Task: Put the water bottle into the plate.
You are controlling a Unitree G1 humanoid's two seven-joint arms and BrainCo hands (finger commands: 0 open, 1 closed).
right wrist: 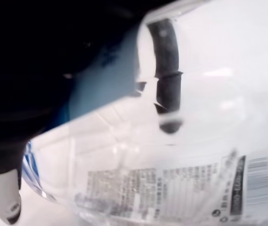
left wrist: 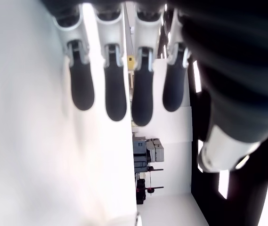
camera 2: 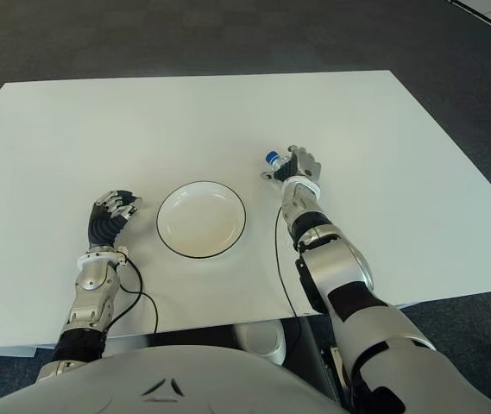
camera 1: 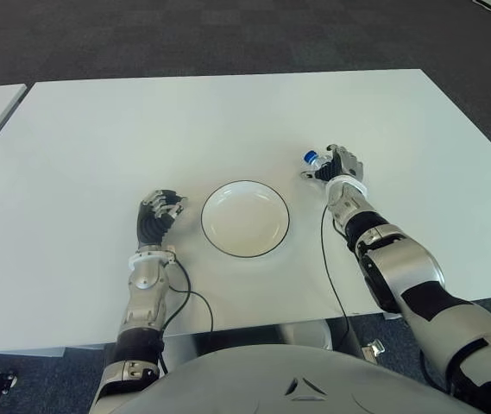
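Right hand [camera 1: 342, 166] wraps the clear plastic water bottle [camera 1: 314, 160], right of the black-rimmed white plate [camera 1: 245, 217]; smooth plastic might slip during transfer. Left hand [camera 1: 159, 214] hangs slack beside it.

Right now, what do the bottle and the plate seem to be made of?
The water bottle in the right hand looks like clear thin plastic: fingers show through it, and it has a printed label and a blue cap. The plate looks like glossy white ceramic or melamine with a dark rim line; I can't tell which.
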